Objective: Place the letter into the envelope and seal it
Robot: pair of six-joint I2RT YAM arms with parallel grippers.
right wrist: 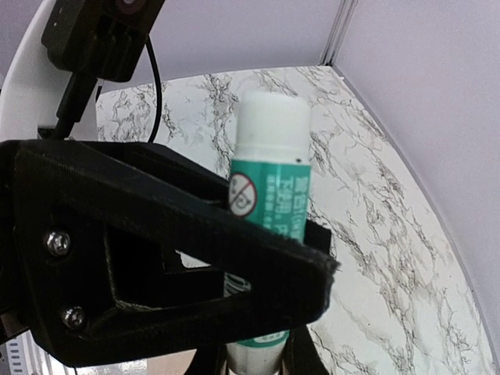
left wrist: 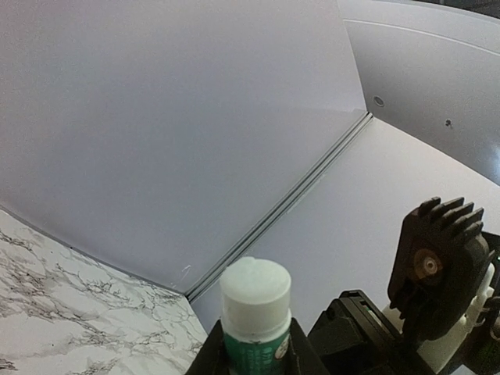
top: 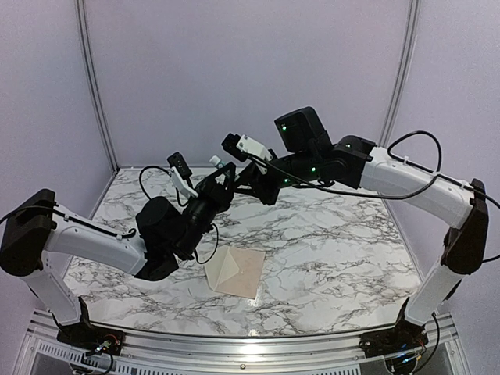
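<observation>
**Two grippers met on one glue stick, well above the envelope**

Both arms were raised over the table (top: pixel 336 250). The left gripper (left wrist: pixel 255 356) had a glue stick (right wrist: pixel 271 195) between its jaws at a slant. Its jaws were opening around the green label, so the white cap (right wrist: pixel 273 121) stood just beyond the left jaws and clear of them. In the right wrist view the right gripper (right wrist: pixel 254 362) sat at the lower end of the same stick, with one dark fingertip on either side. These jaws had closed onto the stick.

The envelope (top: pixel 221 273) lay flat on the table, below both pairs of jaws and well apart from them. Its triangular flap appeared folded open. The letter (top: pixel 248 267), read here as the peach sheet, lay against the envelope. Whether it was tucked inside or only resting on the envelope was too small to judge.

Judged from this layout, insertion looked done or nearly done, and the step in hand was preparing the glue for sealing. The next move probably called for one gripper to hold the body firmly while the other pulled the cap straight off along the stick's axis. The bare tip would then go down to the flap.
</observation>
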